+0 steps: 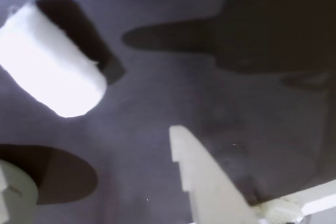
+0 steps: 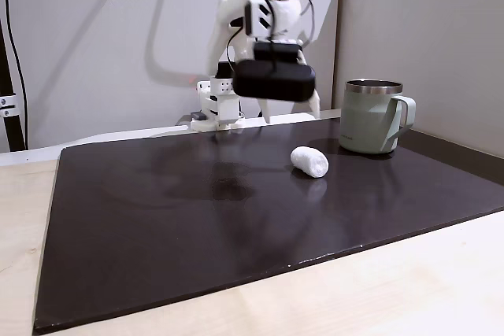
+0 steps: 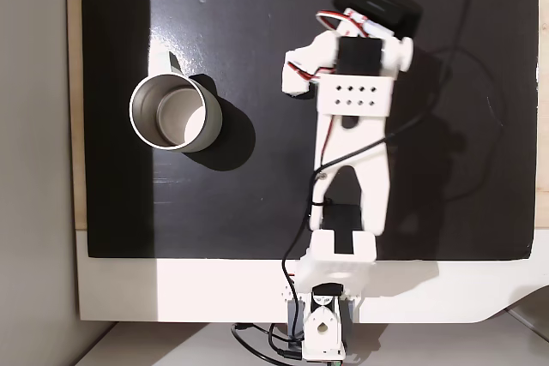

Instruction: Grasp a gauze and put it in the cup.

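In the wrist view the gauze (image 1: 50, 64), a small white roll, lies on the dark mat at the upper left. My gripper (image 1: 92, 150) is open and holds nothing. One white finger (image 1: 202, 182) shows at the bottom centre, the other finger (image 1: 13, 192) at the bottom left corner. The gauze sits ahead of the fingers, apart from both. In a fixed view the gauze (image 2: 309, 161) lies just left of and nearer than the pale green cup (image 2: 368, 117), with the arm (image 2: 268, 29) hovering above and behind it. From above, the cup (image 3: 206, 126) stands upright and empty.
A black mat (image 2: 157, 226) covers most of the light wooden table (image 2: 409, 289). The arm's white base (image 3: 330, 297) is clamped at the mat's far edge. A black camera housing (image 2: 274, 80) hangs on the wrist. Cables trail behind the arm.
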Controlling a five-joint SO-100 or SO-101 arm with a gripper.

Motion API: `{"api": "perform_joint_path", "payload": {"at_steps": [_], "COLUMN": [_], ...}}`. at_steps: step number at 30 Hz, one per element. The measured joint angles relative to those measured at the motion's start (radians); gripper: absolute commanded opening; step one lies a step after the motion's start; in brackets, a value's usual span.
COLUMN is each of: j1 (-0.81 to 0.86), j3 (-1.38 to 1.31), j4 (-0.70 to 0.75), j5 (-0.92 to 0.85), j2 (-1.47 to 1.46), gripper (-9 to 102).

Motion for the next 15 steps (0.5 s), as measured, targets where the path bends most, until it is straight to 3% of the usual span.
{"api": "perform_joint_path", "payload": {"at_steps": [11,15], "j1": [-0.072,-0.087], "j3": [-0.147,-0.212], "j4": [0.000,0.006], "j5": [0.044,0.063], "j2": [-0.247,-0.336], "gripper": [37,31]}}
